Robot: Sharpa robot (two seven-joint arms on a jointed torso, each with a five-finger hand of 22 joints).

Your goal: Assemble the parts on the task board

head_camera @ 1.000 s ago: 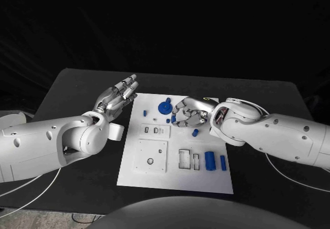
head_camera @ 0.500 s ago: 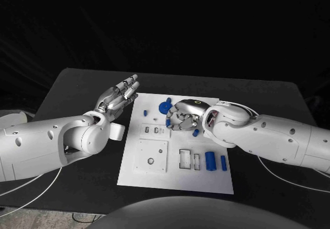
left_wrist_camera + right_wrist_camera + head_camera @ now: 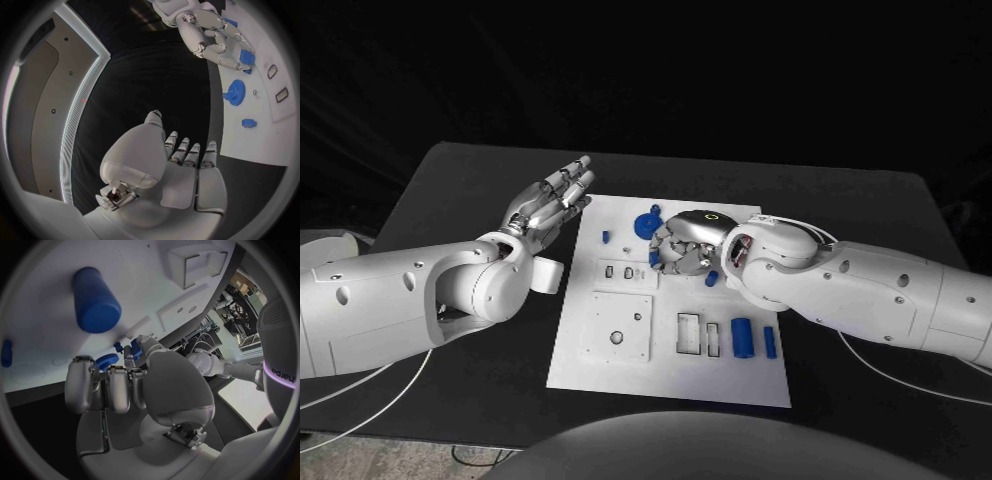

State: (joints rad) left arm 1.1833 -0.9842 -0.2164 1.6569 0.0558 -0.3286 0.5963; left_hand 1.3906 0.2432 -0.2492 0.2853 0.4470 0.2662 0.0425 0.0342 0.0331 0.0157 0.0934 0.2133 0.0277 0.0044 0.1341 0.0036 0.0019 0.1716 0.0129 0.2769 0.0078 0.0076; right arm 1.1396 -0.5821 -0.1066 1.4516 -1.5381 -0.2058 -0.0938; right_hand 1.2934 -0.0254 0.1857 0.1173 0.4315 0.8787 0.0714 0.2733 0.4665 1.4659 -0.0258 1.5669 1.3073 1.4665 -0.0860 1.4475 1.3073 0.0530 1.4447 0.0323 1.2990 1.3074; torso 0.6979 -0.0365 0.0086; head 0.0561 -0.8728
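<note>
Right hand [image 3: 684, 243] curled over board [image 3: 625, 375], apparently grasping a small blue part [image 3: 245, 56] | left hand [image 3: 545, 203] released, fingers spread, beside board's edge | gear [image 3: 646, 225] lies just beside | advice: confirm grip, lower part squarely over its slot.

- The flat white plastic-looking task board [image 3: 678, 372] has a smooth, matt face.
- The small blue parts, such as the toothed blue gear [image 3: 646, 225] and the stubby blue cylinder [image 3: 740, 339], look like smooth plastic.
- The black table [image 3: 473, 380] looks dull and matt.
- Both silver hands, left hand [image 3: 545, 205] and right hand [image 3: 687, 246], shine like polished metal.
- The white arm shells [image 3: 877, 295] are glossy plastic.
</note>
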